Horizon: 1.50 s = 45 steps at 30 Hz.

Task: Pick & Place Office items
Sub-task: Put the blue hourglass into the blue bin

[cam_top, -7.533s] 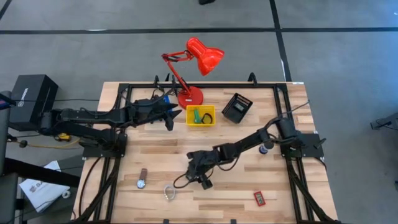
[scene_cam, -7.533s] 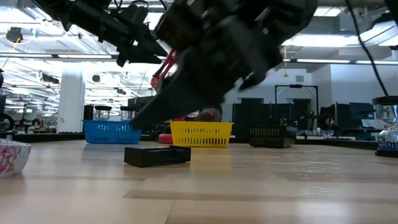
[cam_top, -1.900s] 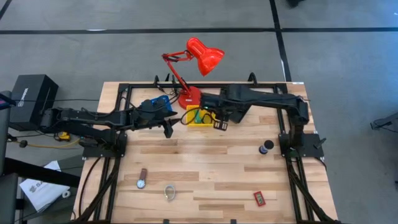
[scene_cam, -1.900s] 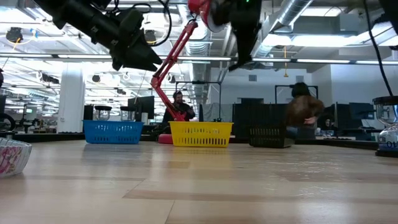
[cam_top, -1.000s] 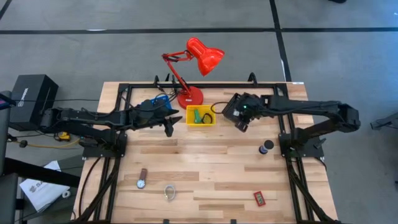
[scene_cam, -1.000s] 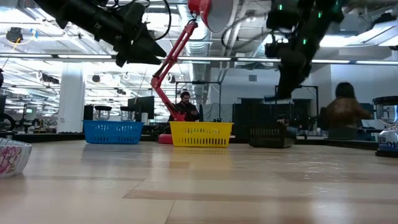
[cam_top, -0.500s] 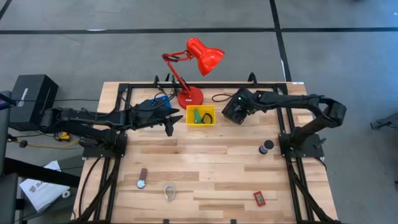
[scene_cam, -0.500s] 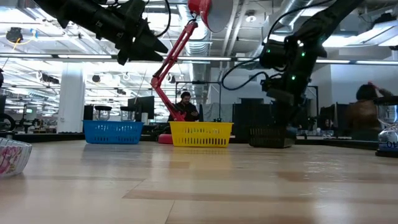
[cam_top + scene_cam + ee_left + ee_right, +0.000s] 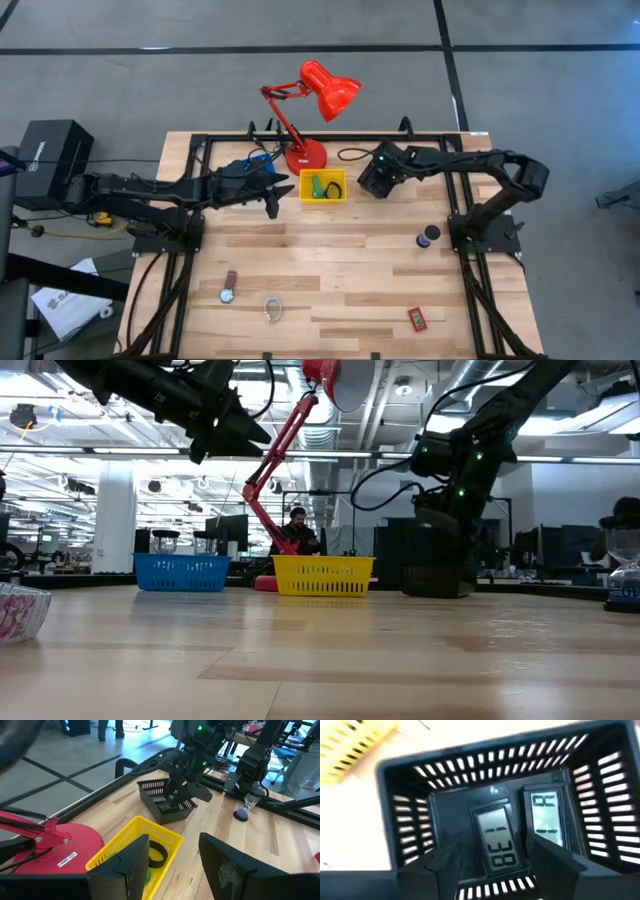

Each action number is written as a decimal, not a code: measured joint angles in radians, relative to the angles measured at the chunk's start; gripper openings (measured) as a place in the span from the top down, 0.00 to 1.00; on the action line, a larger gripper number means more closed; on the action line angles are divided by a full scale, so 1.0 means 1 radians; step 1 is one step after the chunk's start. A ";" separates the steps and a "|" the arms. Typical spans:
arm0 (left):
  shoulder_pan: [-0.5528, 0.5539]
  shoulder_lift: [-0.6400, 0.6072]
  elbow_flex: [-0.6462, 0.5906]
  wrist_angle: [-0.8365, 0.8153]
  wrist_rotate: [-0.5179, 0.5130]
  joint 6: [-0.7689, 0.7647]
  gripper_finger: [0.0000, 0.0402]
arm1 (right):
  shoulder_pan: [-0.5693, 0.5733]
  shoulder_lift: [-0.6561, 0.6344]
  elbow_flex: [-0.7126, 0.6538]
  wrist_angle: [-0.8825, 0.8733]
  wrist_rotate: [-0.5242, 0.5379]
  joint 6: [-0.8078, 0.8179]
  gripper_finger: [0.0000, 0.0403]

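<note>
Right gripper [image 9: 374, 180] lowered into black tray [image 9: 381, 173], jaws spread, two black gadgets [image 9: 496, 844] inside

LCD gadget [image 9: 494, 841] in black tray [image 9: 410, 820] reads "138".

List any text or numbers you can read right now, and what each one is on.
"38", seemingly after a thin "1": display of a gadget in the black tray, below the right gripper.
Second display beside it: characters too blurred to read.
White label on the lamp base: "LAMP" and a number, digits unclear.
White print on the black box beside the table: too small.
Nothing else legible.
</note>
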 joint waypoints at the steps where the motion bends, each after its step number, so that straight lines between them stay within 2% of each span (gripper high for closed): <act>1: 0.000 0.000 0.000 0.002 0.000 0.000 0.58 | 0.000 -0.006 0.000 0.003 0.000 0.000 0.48; 7: 0.000 0.000 0.000 0.003 0.000 0.000 0.58 | 0.000 -0.020 0.000 0.003 0.000 -0.001 0.42; 21: 0.000 0.000 0.000 0.009 0.000 0.000 0.58 | 0.007 -0.020 0.000 -0.001 0.000 -0.004 0.46; 27: 0.000 0.000 0.000 0.009 0.000 0.000 0.58 | 0.055 -0.020 0.000 0.010 0.002 -0.046 0.48; 33: 0.000 0.000 0.000 0.010 0.000 0.000 0.58 | 0.133 -0.023 0.002 0.089 0.078 -0.071 0.48; 40: 0.002 0.000 0.000 0.024 -0.002 0.000 0.58 | 0.220 -0.107 0.064 -0.110 0.080 -0.036 0.48; 45: 0.019 0.000 0.000 0.041 -0.009 0.000 0.58 | 0.312 -0.237 0.071 -0.262 0.080 0.054 0.48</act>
